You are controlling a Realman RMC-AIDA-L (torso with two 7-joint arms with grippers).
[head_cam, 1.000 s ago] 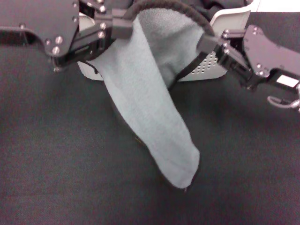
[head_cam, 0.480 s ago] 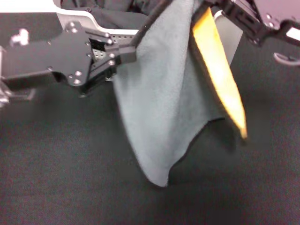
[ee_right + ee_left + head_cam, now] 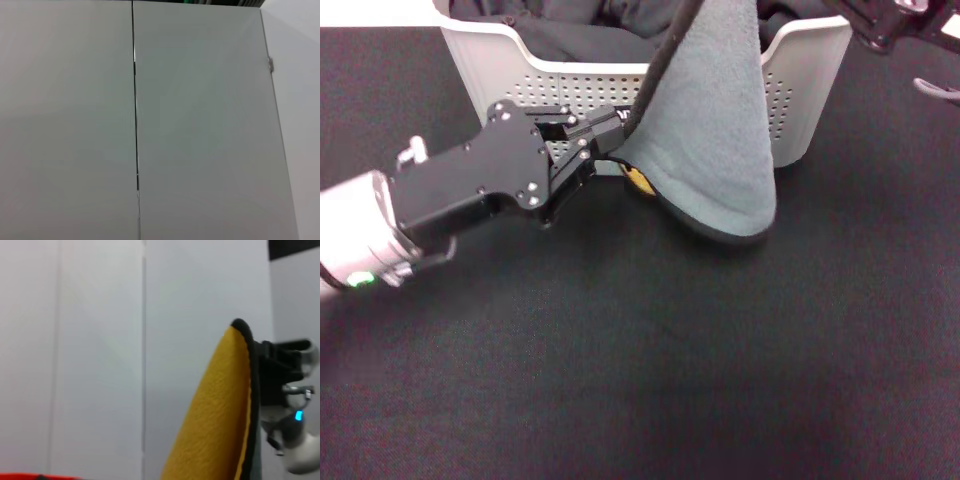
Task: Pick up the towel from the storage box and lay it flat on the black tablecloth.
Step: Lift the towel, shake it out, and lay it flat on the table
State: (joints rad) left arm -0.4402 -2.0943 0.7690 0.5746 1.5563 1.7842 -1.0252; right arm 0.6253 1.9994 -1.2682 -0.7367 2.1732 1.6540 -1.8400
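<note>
Left tool: we record it well above the table, in front of the storage box, its fingers pinched on the black edging of the towel at the towel's lower left corner. Its arm runs back toward the left edge of the head view, well above the black tablecloth.

Right tool: we see only part of it, at the top right corner of the head view, raised above the box's right end. The towel's upper part climbs toward it and leaves the view. Its fingers are pressed together.

Towel: hangs stretched between the two tools, grey pile facing us, in front of the box's perforated front wall. Its rounded lower fold hangs lower than the left tool's fingers; we cannot tell whether it touches the tablecloth. A small patch of the yellow reverse shows at the fold beside the left tool. The left wrist view shows the yellow reverse with its black edging, and the other arm's tool beyond it.

Storage box: stands on the tablecloth at the top of the head view, holding black garments.

Right wrist view: we log only pale wall panels.
</note>
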